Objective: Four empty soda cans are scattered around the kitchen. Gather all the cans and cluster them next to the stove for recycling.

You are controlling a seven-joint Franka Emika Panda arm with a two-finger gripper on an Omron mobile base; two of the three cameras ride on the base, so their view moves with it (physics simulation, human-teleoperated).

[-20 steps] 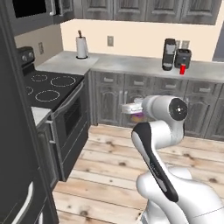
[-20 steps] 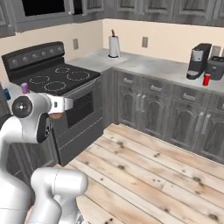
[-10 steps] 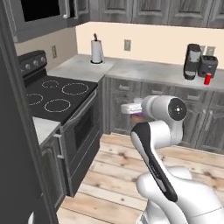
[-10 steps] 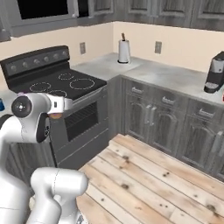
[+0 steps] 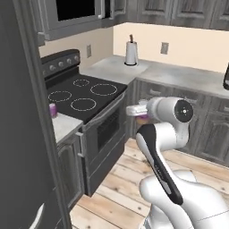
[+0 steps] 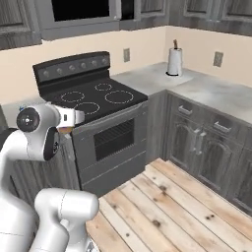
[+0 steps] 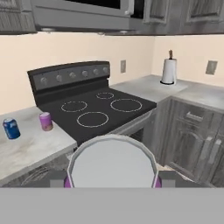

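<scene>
- The tool (image 7: 113, 186) is clamped on a purple soda can (image 7: 113, 164), whose silvery top fills the low middle of the hand view with purple showing at both sides.
- From the left base view the held can (image 5: 142, 117) shows as a purple sliver under the white hand, in the air in front of the lower cabinets right of the stove.
- The stove (image 7: 94, 105) lies ahead, black with white ring marks and a knob panel behind.
- On the tabletop (image 7: 26, 146) left of the stove stand a second purple can (image 7: 45, 121), near the stove's edge, and a blue can (image 7: 11, 128) farther left, apart from it.
- A paper towel roll (image 7: 168, 71) stands on the corner tabletop right of the stove.
</scene>
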